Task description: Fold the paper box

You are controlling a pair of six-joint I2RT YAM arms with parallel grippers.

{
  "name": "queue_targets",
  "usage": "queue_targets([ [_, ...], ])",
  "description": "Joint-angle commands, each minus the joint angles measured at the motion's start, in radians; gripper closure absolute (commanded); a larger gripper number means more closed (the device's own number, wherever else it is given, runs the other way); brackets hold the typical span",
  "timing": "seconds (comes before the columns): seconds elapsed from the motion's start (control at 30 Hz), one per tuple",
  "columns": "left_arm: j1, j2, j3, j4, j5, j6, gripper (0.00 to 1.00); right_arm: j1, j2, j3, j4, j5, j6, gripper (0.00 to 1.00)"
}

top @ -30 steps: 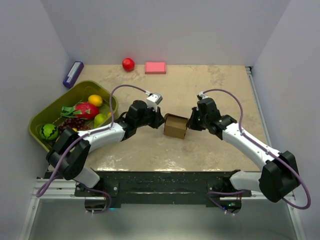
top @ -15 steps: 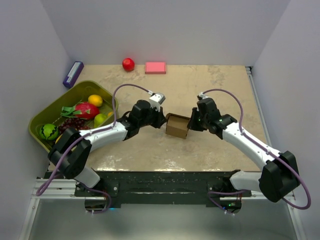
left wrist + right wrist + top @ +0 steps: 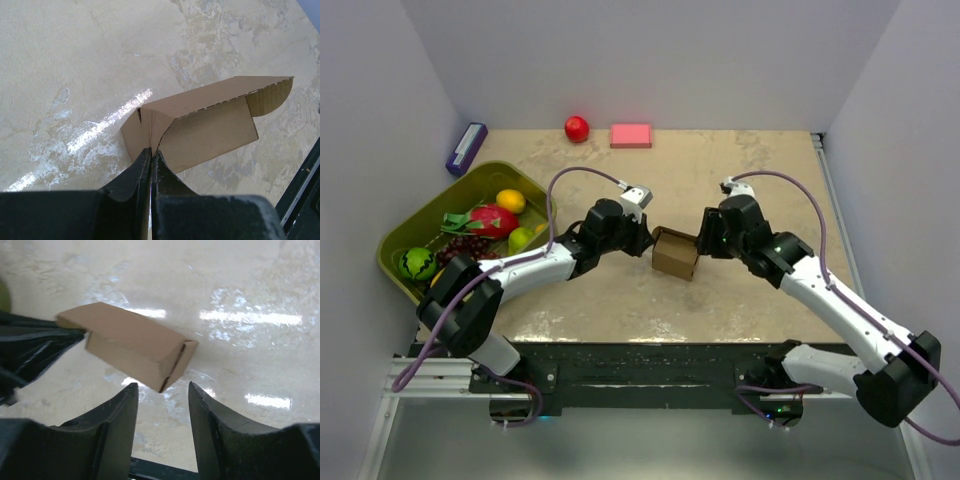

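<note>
At the far left of the desk (image 3: 750, 170) a small purple box (image 3: 466, 147) lay beside a green tray (image 3: 390, 240) full of fruit (image 3: 492, 220). A red ball (image 3: 577, 128) and a pink block (image 3: 631, 135) sat at the back, well apart from the arms. The left arm (image 3: 535, 268) started at the near left corner, bent sharply at its elbow, and lay low across the desk toward the middle. The left fingers (image 3: 150, 155) were pressed tight together, pinching a thin cardboard edge on the left side of the paper box (image 3: 673, 254). The paper box was plain brown and sat in the middle of the desk, right between the two arms. In the left wrist view one flap stood open, and a rounded tab stuck out at its far end. The right fingers (image 3: 700, 243) were spread apart and held nothing. The right end of the paper box lay just in front of the gap between them, and it did not seem to touch either one. The right arm (image 3: 830, 295) rose from the near right corner, bent, and reached in toward the middle.
</note>
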Motion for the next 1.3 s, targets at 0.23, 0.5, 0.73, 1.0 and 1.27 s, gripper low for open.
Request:
queue_targets([
  [0.23,-0.005,0.002,0.036,-0.012,-0.010,0.026,0.96,0.216,0.156,0.137,0.088,0.134,-0.063,0.68],
  [0.5,-0.005,0.005,0.042,-0.021,-0.007,0.030,0.96,0.214,0.219,0.080,0.188,0.138,-0.078,0.78],
  [0.73,-0.007,0.003,0.047,-0.024,-0.006,0.030,0.97,0.214,0.240,0.017,0.183,0.181,-0.064,0.80],
  [1.0,-0.009,0.003,0.055,-0.026,-0.001,0.026,0.97,0.216,0.274,-0.033,0.171,0.192,-0.047,0.82],
  [1.27,-0.015,-0.010,0.062,-0.029,0.014,0.004,0.97,0.217,0.296,-0.046,0.117,0.218,-0.014,0.83],
])
